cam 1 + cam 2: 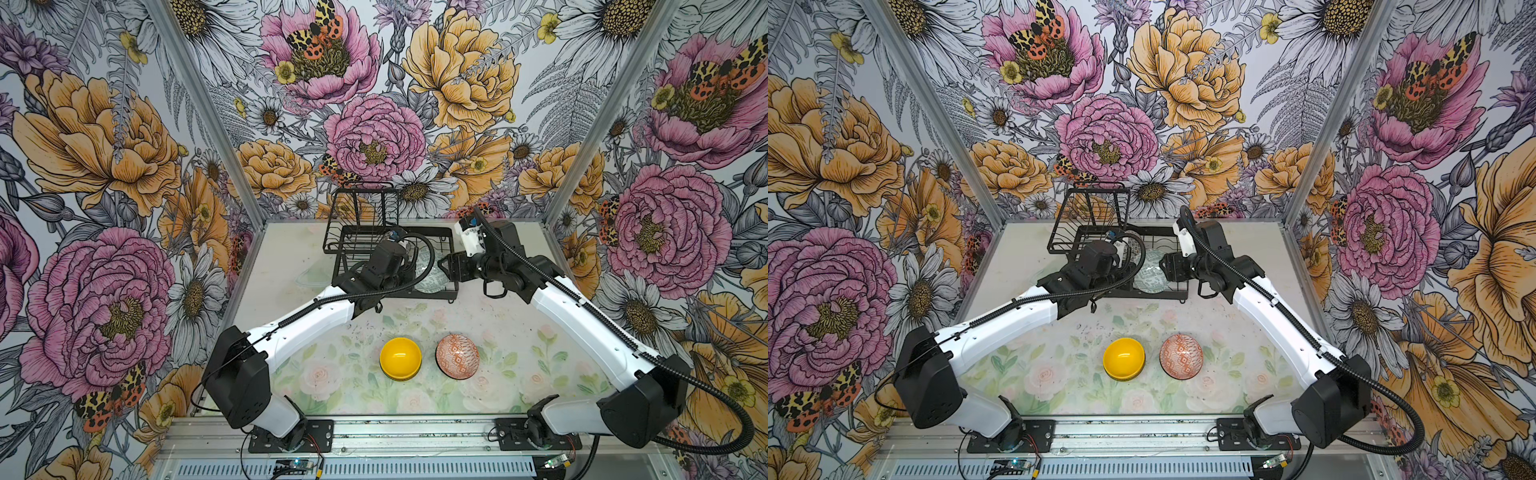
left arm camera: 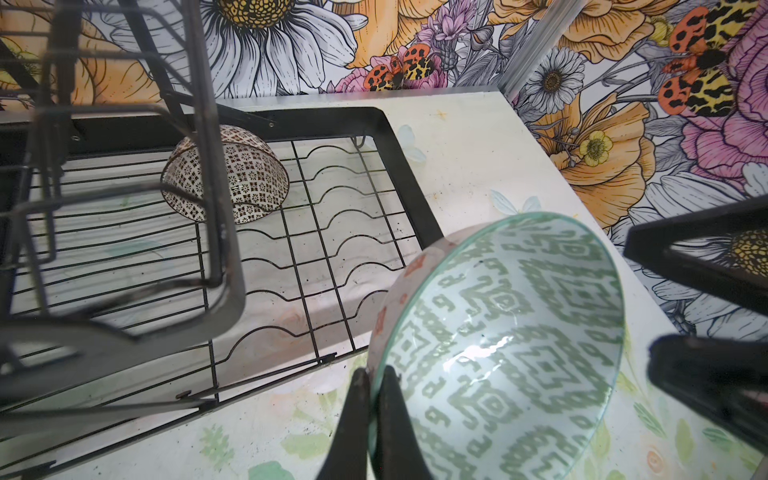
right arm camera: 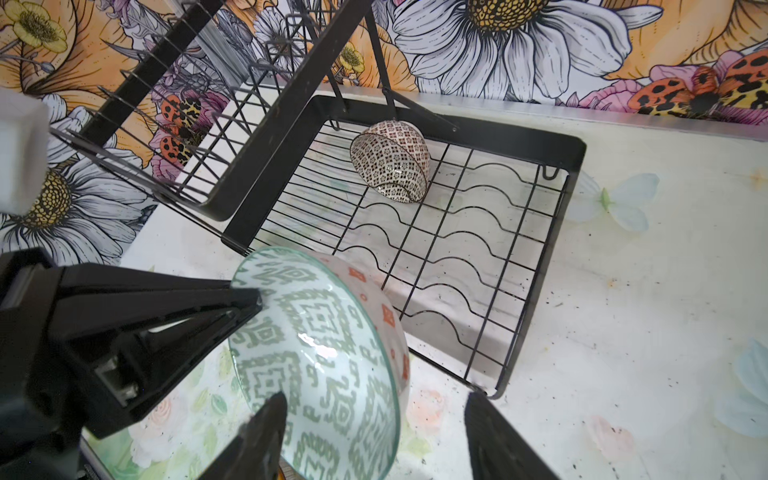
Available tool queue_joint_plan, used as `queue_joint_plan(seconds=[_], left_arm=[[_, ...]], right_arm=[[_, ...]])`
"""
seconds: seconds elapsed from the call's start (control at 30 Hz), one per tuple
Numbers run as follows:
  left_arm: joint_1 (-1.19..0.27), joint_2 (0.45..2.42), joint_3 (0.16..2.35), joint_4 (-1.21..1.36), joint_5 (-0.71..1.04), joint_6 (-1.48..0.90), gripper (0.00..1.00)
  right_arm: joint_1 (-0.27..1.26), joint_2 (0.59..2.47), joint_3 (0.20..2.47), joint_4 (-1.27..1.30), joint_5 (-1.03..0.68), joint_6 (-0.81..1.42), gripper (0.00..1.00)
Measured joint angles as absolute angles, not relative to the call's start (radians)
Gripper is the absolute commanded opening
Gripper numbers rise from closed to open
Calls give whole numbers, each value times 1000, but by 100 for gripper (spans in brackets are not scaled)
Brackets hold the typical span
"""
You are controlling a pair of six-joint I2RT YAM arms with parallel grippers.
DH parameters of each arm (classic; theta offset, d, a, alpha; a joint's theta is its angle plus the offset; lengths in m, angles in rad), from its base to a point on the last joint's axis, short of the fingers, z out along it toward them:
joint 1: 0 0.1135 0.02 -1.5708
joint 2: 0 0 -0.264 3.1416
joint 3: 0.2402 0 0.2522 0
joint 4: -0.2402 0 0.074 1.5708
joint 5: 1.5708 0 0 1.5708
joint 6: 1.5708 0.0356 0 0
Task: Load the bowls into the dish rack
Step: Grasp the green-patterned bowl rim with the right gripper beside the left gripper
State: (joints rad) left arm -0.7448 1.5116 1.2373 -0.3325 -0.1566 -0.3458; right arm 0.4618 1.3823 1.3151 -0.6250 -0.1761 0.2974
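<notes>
1 bowl was in: the black-white bowl (image 3: 390,160) lay tipped on its side at the far end of the dish rack (image 3: 577,153) base tray. A 2nd was in hand: the pale green bowl (image 2: 507,345) hung tilted by the tray's front edge, and I couldn't tell whether it touched the wires. Left claw (image 2: 374,374) was pinched tight on its rim. Right claw (image 3: 376,399) had its jaws apart, straddling the bowl's other side and not clamped. I read that as a handover or a steadying move. I saw nothing in the upper basket (image 1: 361,208).

Left to do: the yellow bowl (image 1: 400,358) and orange-white bowl (image 1: 457,356) sat side by side, not touching, at the front of the worktop (image 1: 519,332), well apart from both claws. I found only 4 bowls in view. My tally: 1 done, 1 in progress, at least 2 to go.

The worktop had a pale floral mat with dark specks near the rack. The booth had flower-and-moth wallpaper (image 1: 374,124) on 3 sides, aluminium corner posts, and both arm bases on a front rail (image 1: 395,432).
</notes>
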Motion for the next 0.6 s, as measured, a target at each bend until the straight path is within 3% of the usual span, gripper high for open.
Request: queue_joint_plan(seconds=[0.27, 0.47, 0.6], left_arm=[[-735, 1512, 1272, -327, -156, -342, 0], [-735, 1512, 1274, -307, -139, -342, 0], [-735, 1512, 1274, -296, -115, -339, 0]], right_arm=[[477, 1450, 1315, -600, -131, 337, 55], [479, 1455, 1315, -589, -99, 350, 36], [486, 1459, 1315, -582, -79, 354, 17]])
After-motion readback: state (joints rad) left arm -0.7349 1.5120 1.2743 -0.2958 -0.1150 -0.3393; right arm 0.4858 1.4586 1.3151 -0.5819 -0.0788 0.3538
